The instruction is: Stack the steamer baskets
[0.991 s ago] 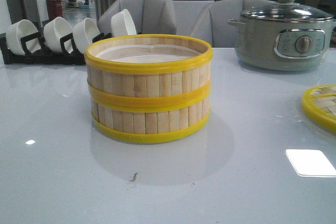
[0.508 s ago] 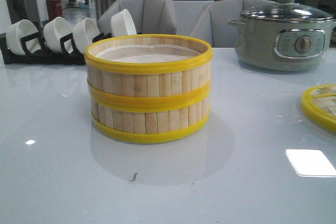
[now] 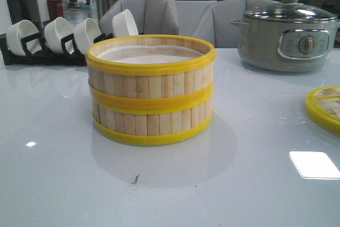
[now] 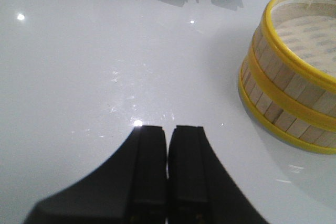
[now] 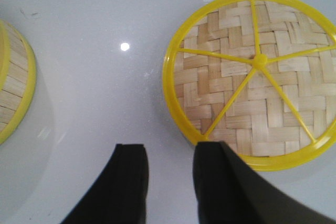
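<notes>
Two steamer baskets (image 3: 150, 90) stacked mid-worktop (image 3: 64, 174), upper seated square on lower. Liner inside only partly visible over the rim. Woven lid (image 5: 253, 72) cut off at right frame edge in front view. Left end effector (image 4: 168, 153) closed, fingers nearly touching, empty. Right end effector (image 5: 169, 169) half open, empty, one finger overlapping the lid rim; contact unclear.

Steamer baskets (image 3: 150, 90) of pale matt bamboo slats with glossy yellow plastic rims, woven bamboo lid (image 5: 253, 80) with yellow plastic spokes, glossy white table (image 3: 58, 174), matt black gripper fingers (image 4: 149, 177), glazed grey-green electric pot (image 3: 287, 38) under glass lid
</notes>
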Robot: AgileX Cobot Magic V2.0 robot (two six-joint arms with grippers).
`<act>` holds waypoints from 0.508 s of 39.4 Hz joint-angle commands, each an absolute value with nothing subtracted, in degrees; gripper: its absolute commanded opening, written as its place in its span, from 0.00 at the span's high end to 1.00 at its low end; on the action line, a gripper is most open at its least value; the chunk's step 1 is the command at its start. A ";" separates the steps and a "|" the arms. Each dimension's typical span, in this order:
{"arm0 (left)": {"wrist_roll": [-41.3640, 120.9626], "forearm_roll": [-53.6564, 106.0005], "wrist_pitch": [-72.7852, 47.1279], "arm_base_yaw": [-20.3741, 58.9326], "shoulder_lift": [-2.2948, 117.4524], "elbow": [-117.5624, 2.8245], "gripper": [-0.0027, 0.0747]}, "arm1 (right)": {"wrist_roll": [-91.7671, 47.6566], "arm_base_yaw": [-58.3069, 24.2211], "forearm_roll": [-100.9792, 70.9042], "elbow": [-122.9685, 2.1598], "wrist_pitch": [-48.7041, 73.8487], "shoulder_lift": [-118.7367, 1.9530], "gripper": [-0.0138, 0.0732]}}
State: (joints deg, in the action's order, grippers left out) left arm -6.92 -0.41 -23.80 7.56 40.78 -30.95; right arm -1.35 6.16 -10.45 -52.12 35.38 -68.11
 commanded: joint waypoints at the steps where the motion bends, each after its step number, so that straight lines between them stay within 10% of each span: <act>1: -6.98 -0.43 -19.29 7.94 40.44 -32.64 0.86 | -1.76 8.66 -9.19 -55.76 31.35 -68.68 0.45; 20: -6.98 -0.43 -19.29 7.94 40.44 -32.64 0.86 | -1.76 16.10 -9.19 -68.08 34.82 -86.43 0.45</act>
